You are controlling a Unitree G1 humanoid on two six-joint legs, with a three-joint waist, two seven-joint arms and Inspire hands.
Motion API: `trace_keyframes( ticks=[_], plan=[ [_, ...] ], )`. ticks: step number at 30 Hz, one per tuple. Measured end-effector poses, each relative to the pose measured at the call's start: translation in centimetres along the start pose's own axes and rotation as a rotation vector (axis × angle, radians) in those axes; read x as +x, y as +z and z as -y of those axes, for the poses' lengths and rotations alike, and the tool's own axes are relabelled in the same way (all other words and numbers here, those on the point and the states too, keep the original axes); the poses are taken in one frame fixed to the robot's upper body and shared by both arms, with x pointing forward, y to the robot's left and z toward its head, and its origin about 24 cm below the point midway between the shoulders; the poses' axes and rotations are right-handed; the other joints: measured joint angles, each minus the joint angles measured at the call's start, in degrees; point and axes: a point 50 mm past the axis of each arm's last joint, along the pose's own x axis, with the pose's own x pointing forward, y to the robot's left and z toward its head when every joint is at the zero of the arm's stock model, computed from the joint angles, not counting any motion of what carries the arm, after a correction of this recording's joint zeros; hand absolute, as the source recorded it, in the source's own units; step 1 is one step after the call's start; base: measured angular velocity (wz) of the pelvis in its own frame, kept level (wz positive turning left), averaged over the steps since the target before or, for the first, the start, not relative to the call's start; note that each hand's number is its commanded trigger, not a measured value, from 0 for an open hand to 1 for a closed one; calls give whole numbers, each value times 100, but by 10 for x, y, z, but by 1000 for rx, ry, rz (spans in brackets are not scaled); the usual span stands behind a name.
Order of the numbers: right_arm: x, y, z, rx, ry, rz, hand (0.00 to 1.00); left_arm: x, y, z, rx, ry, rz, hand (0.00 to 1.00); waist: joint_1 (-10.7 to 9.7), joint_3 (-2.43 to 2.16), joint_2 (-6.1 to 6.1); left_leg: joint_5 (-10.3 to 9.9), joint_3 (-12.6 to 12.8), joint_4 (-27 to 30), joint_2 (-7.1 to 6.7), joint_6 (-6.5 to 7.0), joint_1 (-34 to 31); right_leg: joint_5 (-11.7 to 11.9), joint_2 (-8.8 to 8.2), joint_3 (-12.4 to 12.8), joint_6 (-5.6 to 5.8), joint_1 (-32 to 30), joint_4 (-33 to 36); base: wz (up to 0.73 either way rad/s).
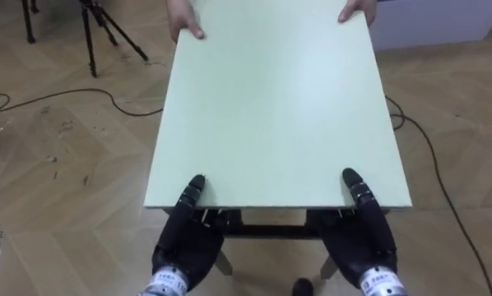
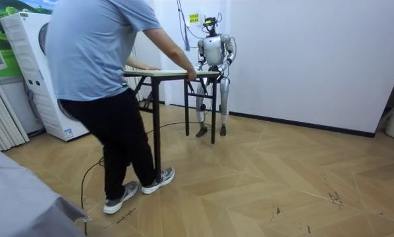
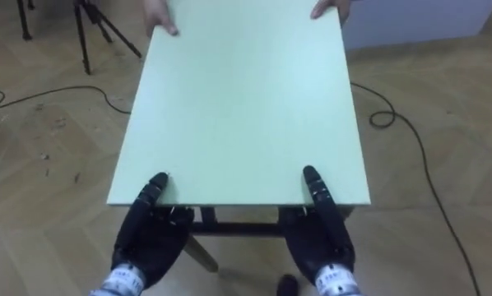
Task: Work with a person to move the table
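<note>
Eye views: table [image 1: 279,107], pale green top, sits straight ahead of the robot with its long axis running away. Left hand [image 1: 184,234] is on the near edge toward the left corner. Its thumb lies flat on top, while the palm and other fingers go under the edge and are hidden there, so the edge is pinched between them. Right hand [image 1: 365,230] has the same grip toward the right corner. At the far end, person's one hand [image 1: 185,25] holds the far-left corner and person's other hand [image 1: 357,10] the far-right corner, fingers over the edge. A dark frame [image 1: 262,224] under the top shows between the robot's hands. There's wood floor [image 1: 57,164] all round, a black cable [image 1: 431,156] snaking along the table's right side, and tripod legs [image 1: 98,29] top left.

Room view adds the stance. The robot is upright at the table's far end, close to a white wall [image 2: 302,52], arms bent, both hands at the top's edge. The person [image 2: 98,66] is at the near end on the room view's left, leaning forward, arms stretched to the top, feet apart. The top is level on dark legs [image 2: 156,131]; can't tell whether the feet touch the floor. A white washing machine [image 2: 32,72] stands behind the person.

Writing: small yellow label [image 2: 194,18] on the wall beside the robot's head, print too small to read.
</note>
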Motion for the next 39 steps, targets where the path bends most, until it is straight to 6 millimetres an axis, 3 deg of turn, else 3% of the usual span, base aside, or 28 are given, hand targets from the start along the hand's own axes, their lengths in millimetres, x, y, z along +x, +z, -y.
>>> trace_keyframes(
  ticks=[1,2,3,4,5,6,7,8,9,10,12,14,16,18,22,23,24,25,26,29,30,31,32,33,35,36,37,39],
  plan=[
    [-4,1,3,11,-4,20,100,0,-2,0,13,-2,-9,100,-7,-5,-83,65,327,-23,96,-80,-2,-378,-172,57,97,253,560,71],
    [-5,0,3,16,-4,23,100,0,-1,1,16,-3,-9,100,12,0,-129,84,432,-11,61,-101,-10,-455,-209,136,200,338,562,8],
    [-3,1,1,13,3,25,100,0,0,2,15,-8,-3,100,66,34,-209,126,285,34,-173,-43,-115,-419,-128,227,341,289,196,-83],
    [3,4,-4,-12,17,14,100,-1,0,2,1,-13,7,100,315,-116,82,255,3,-82,-311,230,-424,-283,140,341,662,250,-416,-128],
    [9,3,-9,-12,26,-1,100,-2,3,2,-2,-18,23,100,441,-117,129,297,-94,-60,-302,236,-548,-249,146,454,582,185,-394,-86],
    [10,-1,-10,-6,17,-11,100,-2,7,2,-5,-20,36,100,266,-90,14,404,-115,-119,-425,344,-529,-501,-257,208,390,337,589,11],
    [7,-2,-7,7,2,-8,100,-2,7,2,9,-18,39,100,165,-77,-218,500,-111,-256,-616,404,-417,-524,-686,37,389,696,1353,55],
    [6,-4,-6,19,-3,-4,100,-2,8,2,20,-21,41,100,188,-66,-334,526,-101,-276,-692,428,-404,-407,-801,36,362,860,1625,28],
    [5,-6,-5,32,-7,-3,100,-3,10,3,37,-26,44,100,259,-65,-424,530,-65,-205,-718,436,-494,-5,-845,68,257,1140,1898,-23],
    [5,-6,-8,31,5,2,100,-3,11,5,41,-35,47,100,356,-62,-436,536,-61,-84,-688,428,-654,191,-747,77,256,1357,1736,-31],
    [6,-5,-11,25,29,5,100,-2,9,8,34,-45,46,100,338,43,-267,648,-163,-93,-619,404,-749,197,-549,76,248,1373,1483,-10],
    [5,-5,-11,28,30,4,100,-1,9,9,39,-50,43,100,309,35,-315,718,-127,-179,-642,453,-792,193,-556,160,276,1308,1491,3],
    [6,-5,-12,38,36,11,100,1,10,12,52,-62,45,100,331,42,-354,788,-34,-120,-658,559,-933,-75,-569,236,472,1346,1274,-7],
    [7,-3,-13,42,53,23,100,5,12,17,70,-81,50,100,348,30,-374,814,15,-15,-657,603,-1174,-464,-554,204,548,1399,923,0],
    [17,-6,-24,66,100,23,100,12,21,31,109,-134,77,100,403,24,-521,892,139,336,-602,632,-1829,-1526,-439,160,518,1771,-440,-1],
    [18,-6,-26,68,106,23,100,13,22,33,113,-141,79,100,436,25,-522,913,168,370,-553,625,-1914,-1600,-398,128,519,1821,-679,-20],
    [23,-7,-29,69,119,13,100,15,27,36,122,-152,91,100,488,39,-551,1007,236,392,-444,590,-2041,-1688,-326,80,506,1874,-1081,-28],
    [28,-8,-31,69,123,1,100,16,30,37,124,-154,104,100,523,52,-543,1115,244,370,-325,542,-2131,-1677,-192,57,611,1884,-1340,-28],
    [30,-9,-30,71,119,-1,100,16,30,36,125,-146,107,100,528,61,-520,1194,242,347,-239,514,-2136,-1620,-96,57,560,1868,-1377,-15],
    [27,-12,-22,88,85,-20,100,11,31,28,136,-122,102,100,680,63,-493,1570,245,-2,125,336,-1990,-1364,365,55,234,1819,-1585,-14],
    [26,-13,-18,86,73,-29,100,9,30,24,134,-107,99,100,718,70,-442,1842,194,-289,248,231,-1911,-1223,570,45,58,1812,-1683,0],
    [23,-13,-13,86,60,-31,100,6,29,20,135,-93,88,100,764,58,-402,2268,83,-753,253,12,-1797,-1050,772,52,-72,1799,-1845,7],
    [21,-13,-11,89,55,-28,100,6,29,20,139,-91,80,100,807,57,-402,2512,18,-1027,262,-277,-1732,-964,840,26,-127,1779,-1924,24],
    [18,-12,-9,91,53,-23,100,6,29,19,146,-91,76,100,823,61,-405,2905,-103,-1300,313,-889,-1717,-776,845,-177,-261,1678,-2039,6],
    [17,-11,-8,76,42,-23,100,4,26,16,133,-78,71,100,885,83,-333,2068,-100,-70,517,-573,-1807,-681,910,-234,-383,1577,-2016,-2],
    [15,-10,-5,63,30,-10,100,2,21,13,114,-67,63,100,931,80,-258,1419,-81,859,640,-446,-1738,-623,954,-276,-463,1579,-2007,20],
    [13,-8,-3,57,24,1,100,1,17,12,106,-62,49,100,884,97,-177,1002,-119,1503,727,-485,-1578,-538,991,-344,-498,1559,-2003,27],
    [13,-4,-4,47,28,7,100,1,14,12,99,-64,32,100,796,78,-36,590,-291,2153,907,-593,-1279,-428,1064,-477,-581,1401,-1969,31]
  ],
)
